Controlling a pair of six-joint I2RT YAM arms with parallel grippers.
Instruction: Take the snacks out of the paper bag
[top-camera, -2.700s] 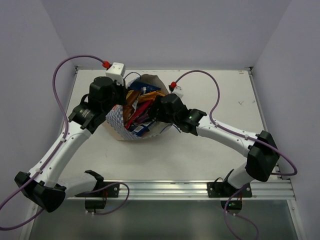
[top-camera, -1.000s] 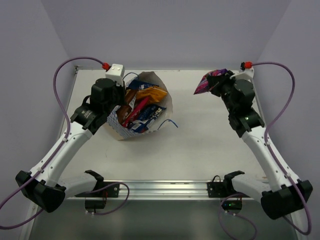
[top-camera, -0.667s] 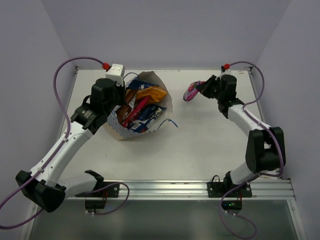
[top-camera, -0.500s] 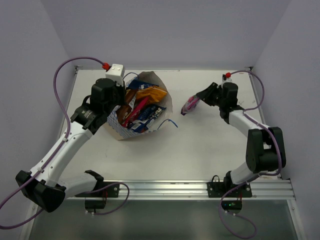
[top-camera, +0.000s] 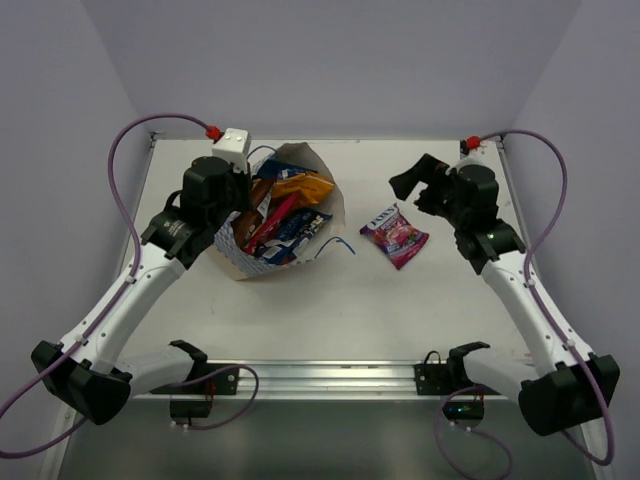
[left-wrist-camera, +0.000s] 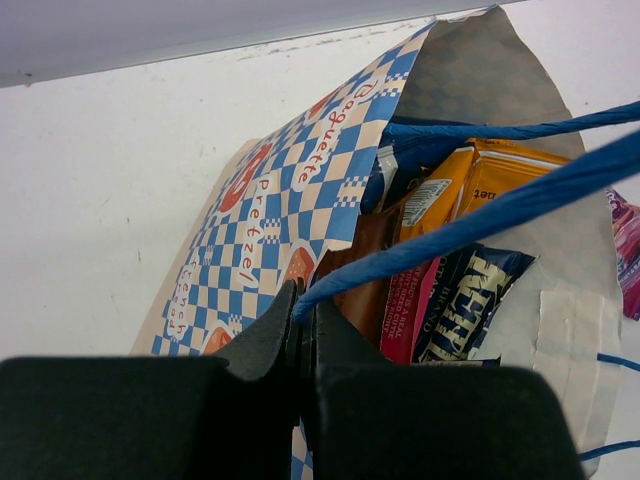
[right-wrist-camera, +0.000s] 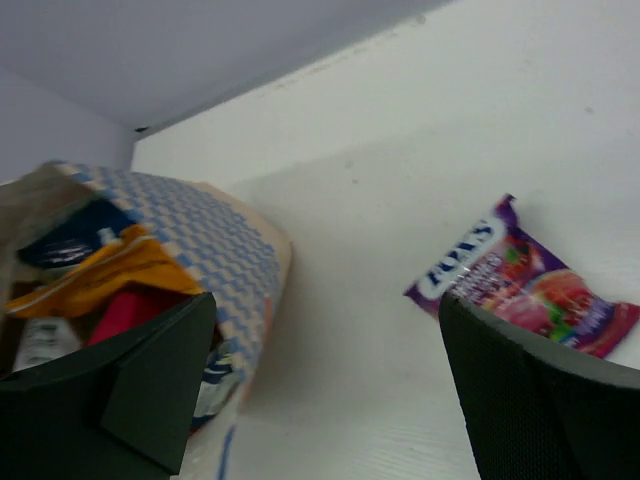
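Observation:
The paper bag stands upright left of centre, mouth open upward, with several snacks inside: an orange-yellow packet, a red-brown one and a blue-white one. My left gripper is shut on the bag's blue string handle at the bag's rim. The left wrist view shows the checkered bag wall, the orange packet and a dark blue packet. The small magenta candy packet lies flat on the table to the right of the bag. My right gripper is open and empty high above and behind it.
A loose blue string handle trails from the bag's mouth over the table. A white box on the left wrist sits near the back left corner. Walls close the table at the back and on both sides.
My right gripper pulled the magenta packet out of the bag, carried it to the right, lowered it and let go. The packet now lies on the table. The left arm held still.

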